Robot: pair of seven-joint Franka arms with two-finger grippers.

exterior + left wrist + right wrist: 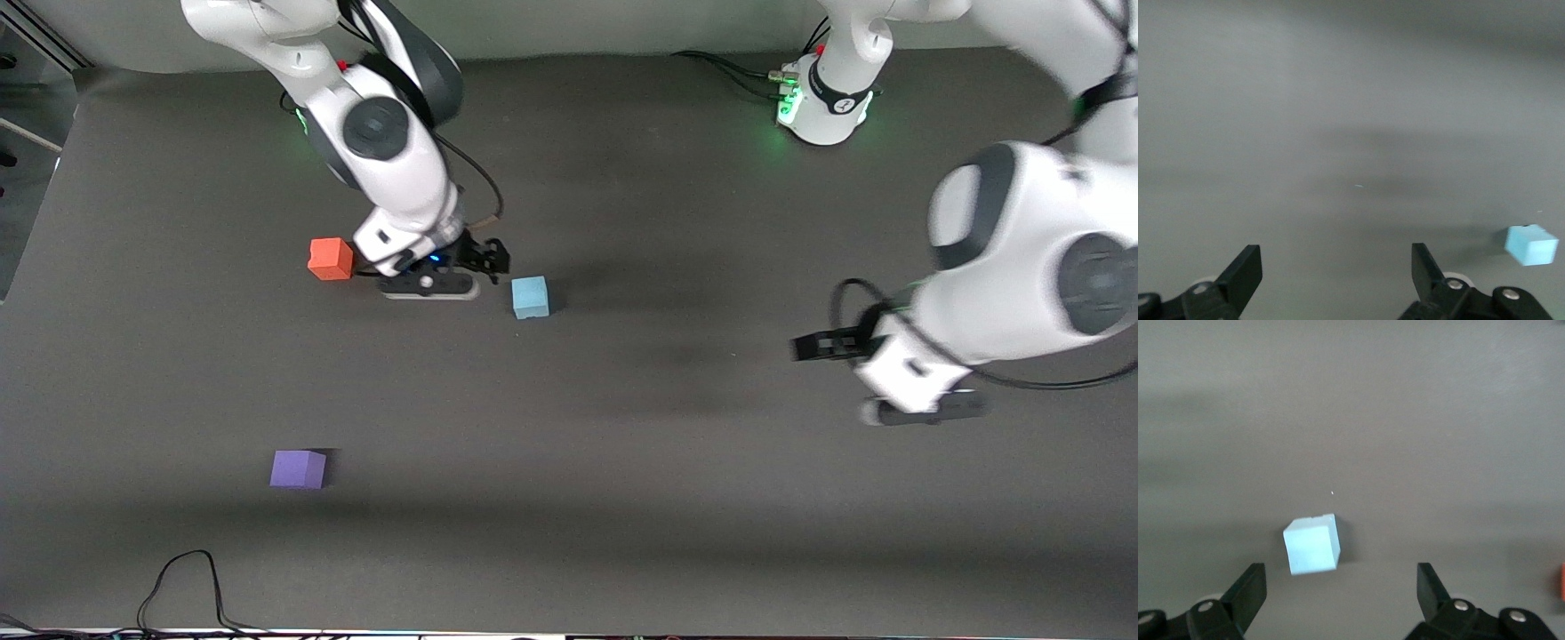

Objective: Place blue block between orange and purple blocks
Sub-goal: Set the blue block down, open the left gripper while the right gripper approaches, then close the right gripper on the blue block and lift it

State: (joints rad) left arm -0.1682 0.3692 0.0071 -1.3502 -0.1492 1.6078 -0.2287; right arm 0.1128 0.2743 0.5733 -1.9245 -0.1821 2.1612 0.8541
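The blue block (530, 297) lies on the dark table, about mid-table. The orange block (331, 259) lies toward the right arm's end, and the purple block (298, 468) lies nearer the front camera than it. My right gripper (487, 257) is open and empty, raised beside the blue block, between it and the orange block. In the right wrist view the blue block (1311, 544) sits just ahead of the open right gripper (1341, 587), off toward one finger. My left gripper (811, 345) is open and empty toward the left arm's end, and the left wrist view (1337, 267) shows the blue block (1531, 244) far off.
The table is a dark grey mat (622, 462). Black cables (182, 587) lie at its edge nearest the front camera. The left arm's base (827, 102) stands at the top. A sliver of the orange block (1562, 581) shows at the right wrist view's edge.
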